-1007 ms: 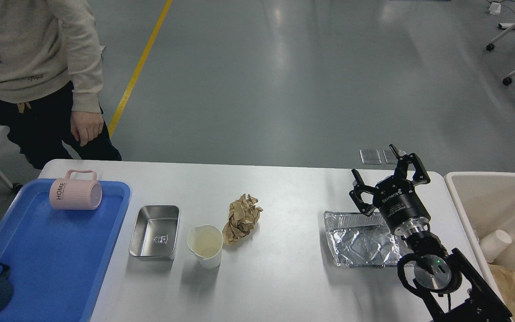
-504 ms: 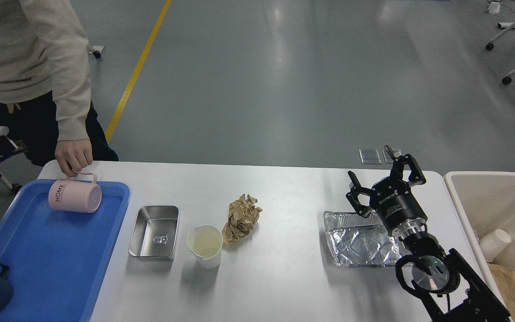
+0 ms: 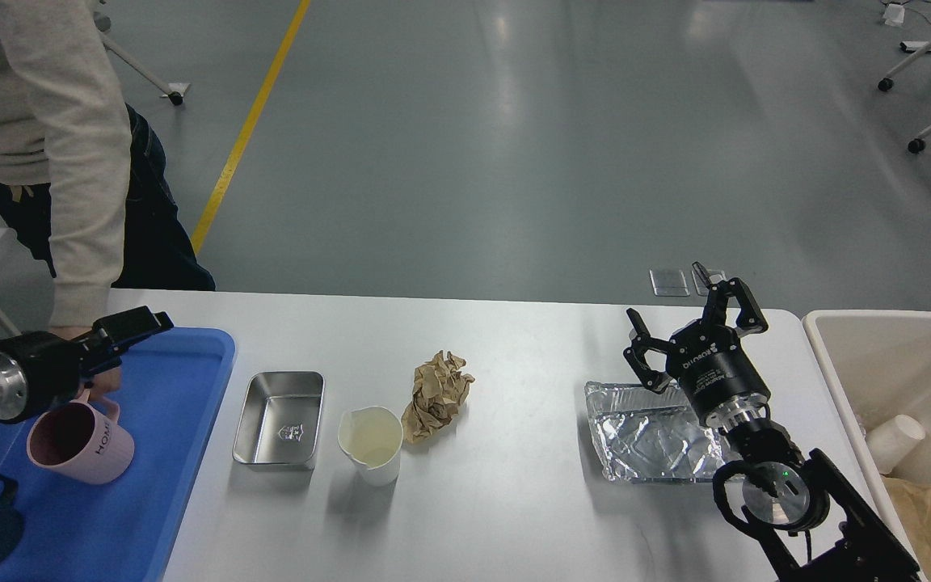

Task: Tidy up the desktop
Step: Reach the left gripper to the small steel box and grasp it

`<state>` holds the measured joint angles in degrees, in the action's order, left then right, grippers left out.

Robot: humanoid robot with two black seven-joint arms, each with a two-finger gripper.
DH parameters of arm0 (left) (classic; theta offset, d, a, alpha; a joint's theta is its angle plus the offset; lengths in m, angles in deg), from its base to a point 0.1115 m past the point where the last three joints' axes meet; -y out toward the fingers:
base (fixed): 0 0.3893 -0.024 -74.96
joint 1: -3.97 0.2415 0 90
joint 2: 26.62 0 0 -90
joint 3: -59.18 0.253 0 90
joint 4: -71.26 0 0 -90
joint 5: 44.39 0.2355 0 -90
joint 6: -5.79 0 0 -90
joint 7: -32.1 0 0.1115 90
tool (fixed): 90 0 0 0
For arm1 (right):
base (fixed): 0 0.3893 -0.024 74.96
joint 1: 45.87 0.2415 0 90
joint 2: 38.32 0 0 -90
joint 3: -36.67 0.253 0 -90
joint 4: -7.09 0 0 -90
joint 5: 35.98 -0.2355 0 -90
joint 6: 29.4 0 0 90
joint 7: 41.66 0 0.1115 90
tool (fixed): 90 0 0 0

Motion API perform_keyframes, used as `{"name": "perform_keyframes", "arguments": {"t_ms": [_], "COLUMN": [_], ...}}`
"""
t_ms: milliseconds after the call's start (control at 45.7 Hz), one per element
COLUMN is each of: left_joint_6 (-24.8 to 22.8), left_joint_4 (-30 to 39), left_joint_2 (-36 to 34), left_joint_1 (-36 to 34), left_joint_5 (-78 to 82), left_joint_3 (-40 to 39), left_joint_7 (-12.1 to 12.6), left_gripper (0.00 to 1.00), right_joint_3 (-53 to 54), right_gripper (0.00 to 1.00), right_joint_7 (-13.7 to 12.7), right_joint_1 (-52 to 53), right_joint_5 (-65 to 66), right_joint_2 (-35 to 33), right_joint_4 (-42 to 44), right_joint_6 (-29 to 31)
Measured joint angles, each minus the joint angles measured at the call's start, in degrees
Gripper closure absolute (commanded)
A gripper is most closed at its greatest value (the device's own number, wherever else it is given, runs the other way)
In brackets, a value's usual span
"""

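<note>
Worktop (image 3: 514, 485) spans the view, carrying steel tin (image 3: 280, 419), white cup (image 3: 371, 444), crumpled paper (image 3: 436, 395), foil tray (image 3: 653, 432). Right gripper (image 3: 688, 315) hovers above the foil, jaws spread. Left gripper (image 3: 130, 325) over blue tray (image 3: 142, 501) (jaws: cannot tell).

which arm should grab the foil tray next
Right. The right gripper hangs open just over the far edge of the crumpled foil tray, with the cream bin beside it. The left gripper is far off, over the blue tray.
</note>
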<state>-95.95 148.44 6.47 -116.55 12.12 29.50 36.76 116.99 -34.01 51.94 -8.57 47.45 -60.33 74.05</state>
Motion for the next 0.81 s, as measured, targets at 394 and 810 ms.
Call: {"name": "perform_keyframes", "arguments": {"t_ms": [394,810], "left_joint_6": [0.2,0.4], "left_joint_4": [-4.9,-11.0], "left_joint_2": [8.3,13.6], "left_joint_1": [-3.2,-5.3], "left_joint_5": [1.8,2.0], "left_joint_3": [10.6,16.0], "left_joint_7": [0.8,1.2], "left_gripper": [0.07,0.24], "right_joint_3": [0.0,0.0], "right_gripper": [0.00,0.00], "right_joint_7": [0.1,0.2], "right_joint_1": [-0.5,-0.5], "right_joint_5": [0.1,0.1], "right_joint_2": [-0.1,0.1], "right_joint_4": [0.0,0.0], "right_joint_6": [0.1,0.2]}}
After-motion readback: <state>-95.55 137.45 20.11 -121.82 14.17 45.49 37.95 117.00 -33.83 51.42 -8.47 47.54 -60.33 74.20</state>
